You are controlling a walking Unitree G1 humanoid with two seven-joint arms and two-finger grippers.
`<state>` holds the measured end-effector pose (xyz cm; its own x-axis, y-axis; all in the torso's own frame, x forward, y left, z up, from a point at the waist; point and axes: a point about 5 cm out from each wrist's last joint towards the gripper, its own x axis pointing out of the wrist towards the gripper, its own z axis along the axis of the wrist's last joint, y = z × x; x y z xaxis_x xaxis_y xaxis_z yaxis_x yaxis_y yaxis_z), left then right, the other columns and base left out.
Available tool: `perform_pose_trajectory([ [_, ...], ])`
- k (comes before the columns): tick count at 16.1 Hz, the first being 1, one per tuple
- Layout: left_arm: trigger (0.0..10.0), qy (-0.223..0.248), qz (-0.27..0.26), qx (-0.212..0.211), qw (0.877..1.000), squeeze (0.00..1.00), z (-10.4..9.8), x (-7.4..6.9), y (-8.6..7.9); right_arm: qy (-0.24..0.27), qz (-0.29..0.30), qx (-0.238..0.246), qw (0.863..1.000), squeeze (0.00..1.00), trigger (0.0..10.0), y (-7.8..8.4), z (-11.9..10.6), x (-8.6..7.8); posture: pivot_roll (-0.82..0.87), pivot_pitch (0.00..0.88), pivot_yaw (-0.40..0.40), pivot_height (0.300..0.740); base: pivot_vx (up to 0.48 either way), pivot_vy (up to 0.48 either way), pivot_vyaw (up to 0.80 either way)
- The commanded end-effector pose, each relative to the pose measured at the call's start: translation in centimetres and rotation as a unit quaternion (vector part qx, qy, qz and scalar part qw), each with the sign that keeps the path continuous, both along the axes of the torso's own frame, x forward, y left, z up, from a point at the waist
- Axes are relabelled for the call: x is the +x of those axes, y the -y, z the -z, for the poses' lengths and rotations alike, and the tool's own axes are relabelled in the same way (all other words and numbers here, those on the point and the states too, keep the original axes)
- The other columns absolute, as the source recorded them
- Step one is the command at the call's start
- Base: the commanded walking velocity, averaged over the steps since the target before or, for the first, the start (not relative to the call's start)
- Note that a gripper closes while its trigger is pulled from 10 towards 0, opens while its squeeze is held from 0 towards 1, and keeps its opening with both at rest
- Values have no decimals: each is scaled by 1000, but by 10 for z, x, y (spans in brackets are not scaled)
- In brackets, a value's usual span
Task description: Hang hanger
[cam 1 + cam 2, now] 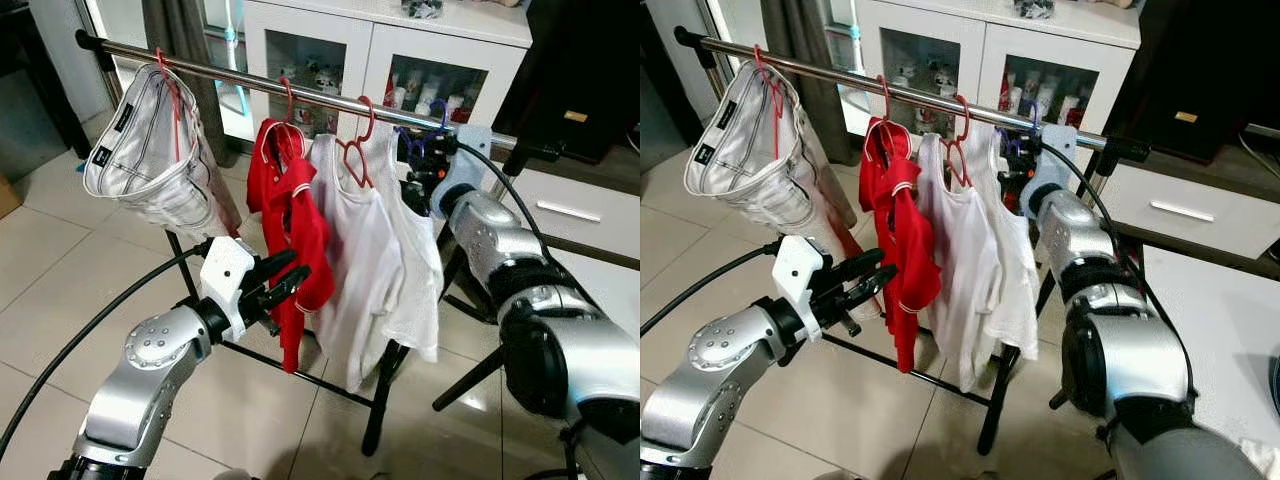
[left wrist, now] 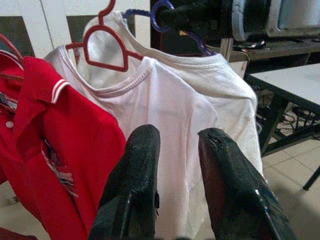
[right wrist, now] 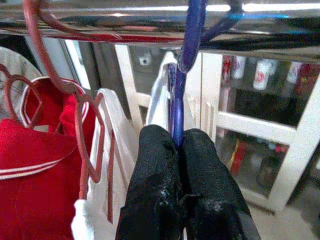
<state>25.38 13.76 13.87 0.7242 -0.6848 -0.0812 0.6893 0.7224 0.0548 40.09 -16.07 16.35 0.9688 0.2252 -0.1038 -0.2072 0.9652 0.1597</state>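
A purple hanger (image 3: 192, 35) carries a white shirt (image 1: 418, 262), and its hook curves over the metal rail (image 1: 300, 92) near the rail's right end. My right gripper (image 3: 174, 136) is shut on the hanger's neck just under the rail (image 3: 125, 10); it also shows in the left eye view as the right gripper (image 1: 420, 165). My left gripper (image 1: 290, 272) is open and holds nothing, low in front of the red shirt (image 1: 300, 230). In the left wrist view its fingers (image 2: 135, 165) point at a second white shirt (image 2: 165, 100) on a red hanger (image 2: 102, 42).
Pale grey shorts (image 1: 150, 160) hang at the rail's left end. Behind the rack stands a white glass-door cabinet (image 1: 400, 50), with dark furniture (image 1: 590, 70) to its right. A white table (image 1: 1220, 330) is by my right arm. Black rack legs (image 1: 380, 400) cross the tiled floor.
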Motion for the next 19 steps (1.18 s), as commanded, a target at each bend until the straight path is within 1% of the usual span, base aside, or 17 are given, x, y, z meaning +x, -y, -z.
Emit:
perform_pose_trajectory([
  [1, 10000, 6, -6, 5, 1000, 0, 0, 2, -1, 39, 2, -1, 999, 0, 0, 6, -14, 1, 20, 0, -40, 740, 0, 0, 0],
  [2, 10000, 6, -8, 5, 1000, 0, 0, 2, -1, 41, 1, -2, 999, 0, 0, 6, -12, -1, 19, 0, -39, 740, 0, 0, 0],
  [5, 10000, 1, -32, 7, 999, 0, 7, 2, -2, 54, 0, -3, 999, 0, 0, 7, 4, -20, 15, 0, -37, 740, 0, 0, 0],
  [6, 10000, 2, -42, 9, 999, 0, 9, 3, -3, 59, 3, 4, 998, 0, 0, 7, 6, -26, 15, 0, -38, 740, 0, 0, 0],
  [7, 10000, 0, -56, 14, 998, 0, 12, 4, -5, 65, 4, 8, 998, 0, 0, 6, 9, -36, 13, 0, -37, 740, 0, 0, 0],
  [9, 10000, -13, -72, 11, 997, 0, 17, 3, -7, 72, 17, 14, 997, 0, 0, 6, 11, -51, 7, 0, -40, 740, 0, 0, 0],
  [10, 10000, -15, -77, 10, 997, 0, 19, 2, -8, 74, 22, 15, 997, 0, 0, 6, 12, -58, 6, 0, -41, 740, 0, 0, 0],
  [11, 10000, -16, -79, 9, 997, 0, 19, 2, -8, 75, 24, 13, 997, 0, 0, 6, 13, -60, 6, 0, -41, 740, 0, 0, 0],
  [13, 10000, -19, -90, 7, 996, 0, 23, -1, -9, 67, 35, 31, 997, 0, 0, 1, 22, -82, 5, 0, -54, 740, -283, 0, 0],
  [16, 10000, -22, -101, 5, 995, 0, 25, -4, -11, 54, 45, 32, 997, 0, 0, -1, 30, -99, 4, 0, -60, 740, -289, 0, 0],
  [17, 10000, -23, -102, 5, 994, 0, 25, -4, -11, 51, 46, 30, 997, 0, 0, -1, 31, -102, 2, 0, -62, 740, -285, 0, 0],
  [18, 10000, -23, -105, 4, 994, 0, 25, -6, -11, 41, 45, 23, 998, 0, 0, -3, 33, -108, 2, 0, -71, 740, -285, 0, 0],
  [19, 10000, -23, -106, 3, 994, 0, 25, -6, -10, 37, 44, 14, 998, 0, 0, -3, 34, -111, 3, 0, -74, 740, -285, 0, 0],
])
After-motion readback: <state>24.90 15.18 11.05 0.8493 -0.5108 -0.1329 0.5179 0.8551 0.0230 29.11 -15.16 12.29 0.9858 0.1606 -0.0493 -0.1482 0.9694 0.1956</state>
